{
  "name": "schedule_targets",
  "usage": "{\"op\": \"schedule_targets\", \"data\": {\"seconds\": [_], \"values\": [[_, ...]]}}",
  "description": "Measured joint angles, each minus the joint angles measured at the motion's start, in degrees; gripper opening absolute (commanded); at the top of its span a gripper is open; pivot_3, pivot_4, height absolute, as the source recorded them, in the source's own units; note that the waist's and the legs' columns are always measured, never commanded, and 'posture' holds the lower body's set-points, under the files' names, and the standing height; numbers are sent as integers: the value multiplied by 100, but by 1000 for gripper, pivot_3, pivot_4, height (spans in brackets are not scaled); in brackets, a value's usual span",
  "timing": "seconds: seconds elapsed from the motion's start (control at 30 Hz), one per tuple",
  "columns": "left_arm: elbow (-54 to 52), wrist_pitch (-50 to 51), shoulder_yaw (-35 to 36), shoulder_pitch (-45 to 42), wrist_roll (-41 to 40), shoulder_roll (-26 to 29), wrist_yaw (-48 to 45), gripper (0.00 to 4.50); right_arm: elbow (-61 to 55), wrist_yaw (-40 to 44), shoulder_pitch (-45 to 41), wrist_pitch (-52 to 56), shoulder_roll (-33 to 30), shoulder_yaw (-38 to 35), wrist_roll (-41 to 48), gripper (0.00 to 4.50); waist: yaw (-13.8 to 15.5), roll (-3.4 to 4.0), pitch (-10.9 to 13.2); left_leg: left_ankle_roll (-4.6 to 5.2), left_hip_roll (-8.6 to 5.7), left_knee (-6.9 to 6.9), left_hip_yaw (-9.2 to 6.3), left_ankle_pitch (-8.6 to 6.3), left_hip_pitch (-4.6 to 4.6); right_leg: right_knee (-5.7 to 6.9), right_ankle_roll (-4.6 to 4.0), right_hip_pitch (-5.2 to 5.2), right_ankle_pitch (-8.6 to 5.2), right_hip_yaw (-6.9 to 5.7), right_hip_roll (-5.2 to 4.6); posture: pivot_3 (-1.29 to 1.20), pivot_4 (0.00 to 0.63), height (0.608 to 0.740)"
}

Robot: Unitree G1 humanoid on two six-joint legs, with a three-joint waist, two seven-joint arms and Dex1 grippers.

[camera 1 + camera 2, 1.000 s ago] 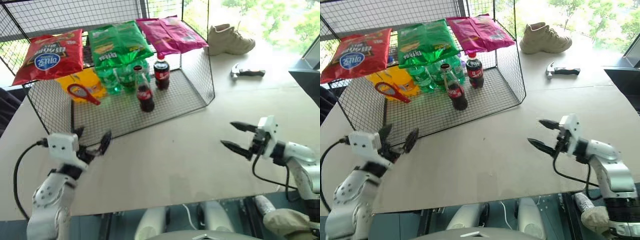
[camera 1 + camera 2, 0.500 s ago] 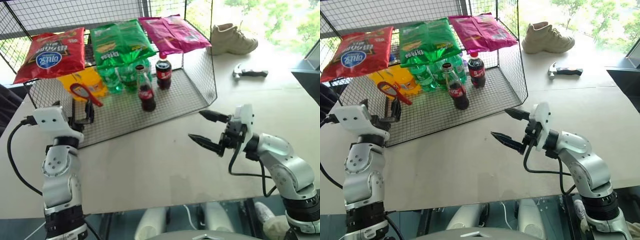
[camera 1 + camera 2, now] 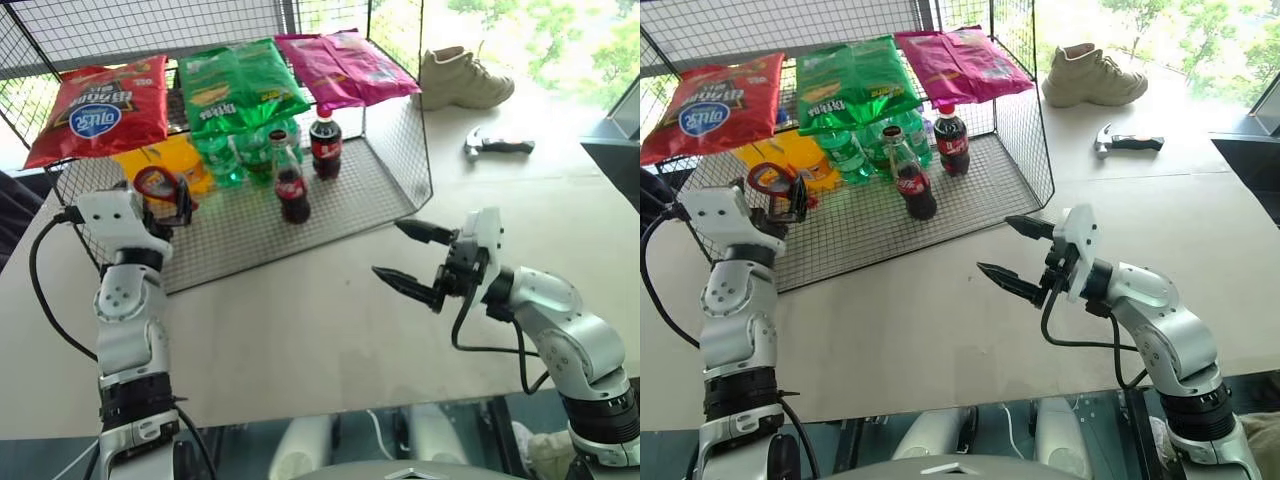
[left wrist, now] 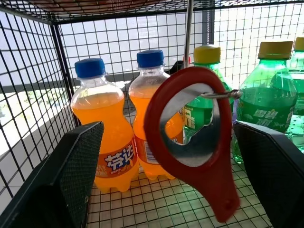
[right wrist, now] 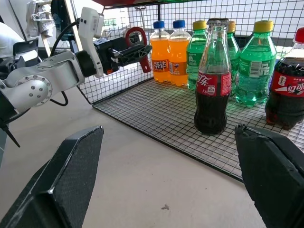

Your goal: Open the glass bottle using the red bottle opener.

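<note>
Left gripper (image 4: pixel 166 166) wide open, holding nothing, fingers either side of the red bottle opener (image 4: pixel 190 142) but not touching. Opener hanging from a thin wire hook (image 4: pixel 221 94) at the left front of the wire rack (image 3: pixel 400 190), ring head up, handle down and tilted. Right gripper (image 3: pixel 405 260) spread wide too, empty, hovering over the bare table (image 3: pixel 300 330) near the rack's right front corner, aimed toward the glass bottle (image 3: pixel 290 180). Bottle upright on the rack floor, mid-front, cap on, plastic cola bottle (image 3: pixel 323 147) just behind and right.

Risks, judged:
- Closing off-centre likely to swing the opener on the hook, slip out of the pads.
- Pulling straight back could snag the ring on the hook, tug the rack.
- Fingers may clip the rack mesh or the orange soda bottles (image 4: pixel 128 123) behind.
- Right reach could knock the narrow bottle over.
</note>
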Motion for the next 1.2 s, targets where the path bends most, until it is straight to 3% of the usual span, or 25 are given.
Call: {"op": "schedule_targets", "data": {"seconds": [0.13, 0.23, 0.47, 0.53, 0.73, 0.87, 0.97, 1.2], "values": [[93, -103, -3, -54, 1, 27, -45, 4500, 0, -5, 0, -1, 4, 11, -5, 4433, 0, -1, 0, 0, 0, 0, 0, 0, 0, 1, 0, 0, 0, 0, -1, 0, 150, 740], [225, -225, -16, -137, -3, 36, -112, 3762, 0, 2, 0, -2, 4, 12, -14, 4500, 3, -1, 0, 0, -1, 0, 0, 0, 0, 2, 0, 0, 0, -1, -1, 0, 150, 740], [252, -292, -59, -169, -13, 35, -317, 496, 1, 11, -1, -3, 4, 32, -45, 4500, 0, -1, 0, 0, -1, 0, 0, 0, 0, 2, 0, 0, 0, 0, -1, 0, 150, 740], [229, -290, -72, -102, -31, 17, -358, 88, 3, 14, -4, -3, 4, 40, -63, 4500, -1, -1, 0, 0, 0, 0, 1, 0, 0, 3, 0, 0, 0, 1, 0, 0, 150, 740], [-219, 14, -6, 121, -605, -157, -371, 88, 21, 19, -89, -5, 18, 70, -89, 4500, -4, -1, 0, 0, 1, 0, 1, 0, 2, 5, 0, 0, 0, 2, -1, 0, 150, 740], [-595, 512, 120, 134, -1556, -426, -436, 88, 54, 26, -110, -6, 29, 103, -90, 4500, 0, -2, 0, 0, 1, 1, 0, 0, 1, 6, 0, 0, 0, 1, -2, 0, 150, 740], [-1002, 1089, 335, 120, -2738, -628, -447, 88, 101, 26, -158, -6, 45, 110, -96, 4500, -3, -2, 1, 0, 1, 1, 0, 0, 1, 5, 0, 0, 0, 1, -2, 0, 150, 740], [-1224, 1605, 487, 194, -3683, -650, -447, 88, 166, 28, -168, -7, 68, 183, -104, 4500, -6, -2, 1, -1, 0, 1, 1, 1, 3, 6, 0, 1, 0, 3, 1, 0, 150, 740]]}}
